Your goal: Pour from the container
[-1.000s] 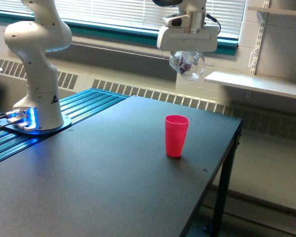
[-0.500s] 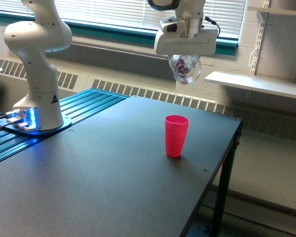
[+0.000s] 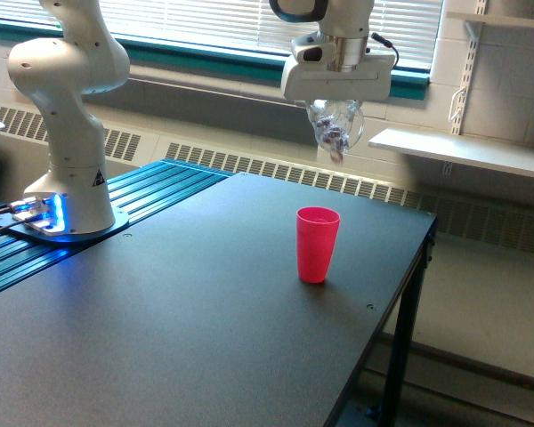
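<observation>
pour is underway: gripper [image 3: 336, 100] clamped on the glass container [image 3: 335, 124], held high above the table [image 3: 205, 302] and tipped, small dark bits at its lower lip, one seemingly dropping out. pink cup [image 3: 317, 244] stands upright below, contents not visible. most still inside the glass.

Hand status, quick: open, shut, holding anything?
Hand: shut on the glass container, held tilted high above the pink cup, with a small dark piece at its lower edge.
</observation>
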`<move>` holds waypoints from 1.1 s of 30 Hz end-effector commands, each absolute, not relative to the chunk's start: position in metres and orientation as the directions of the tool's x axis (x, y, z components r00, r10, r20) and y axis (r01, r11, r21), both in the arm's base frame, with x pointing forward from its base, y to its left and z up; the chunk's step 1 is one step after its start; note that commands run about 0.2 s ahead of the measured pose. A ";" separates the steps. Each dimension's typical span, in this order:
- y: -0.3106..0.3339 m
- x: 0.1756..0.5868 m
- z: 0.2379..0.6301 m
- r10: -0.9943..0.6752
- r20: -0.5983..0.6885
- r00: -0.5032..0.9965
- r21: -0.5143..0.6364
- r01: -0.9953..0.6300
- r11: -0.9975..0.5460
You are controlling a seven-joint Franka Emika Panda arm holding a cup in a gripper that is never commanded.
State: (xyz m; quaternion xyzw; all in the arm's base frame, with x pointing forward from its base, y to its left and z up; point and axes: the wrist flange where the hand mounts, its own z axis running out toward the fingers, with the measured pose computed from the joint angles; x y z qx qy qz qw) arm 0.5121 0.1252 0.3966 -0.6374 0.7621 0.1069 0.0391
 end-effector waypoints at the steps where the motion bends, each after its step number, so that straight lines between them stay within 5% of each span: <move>1: 0.129 0.513 0.396 -0.960 -0.206 -0.189 0.138 -0.977 0.163; 33: 0.145 0.504 0.398 -0.948 -0.253 -0.194 0.145 -0.976 0.161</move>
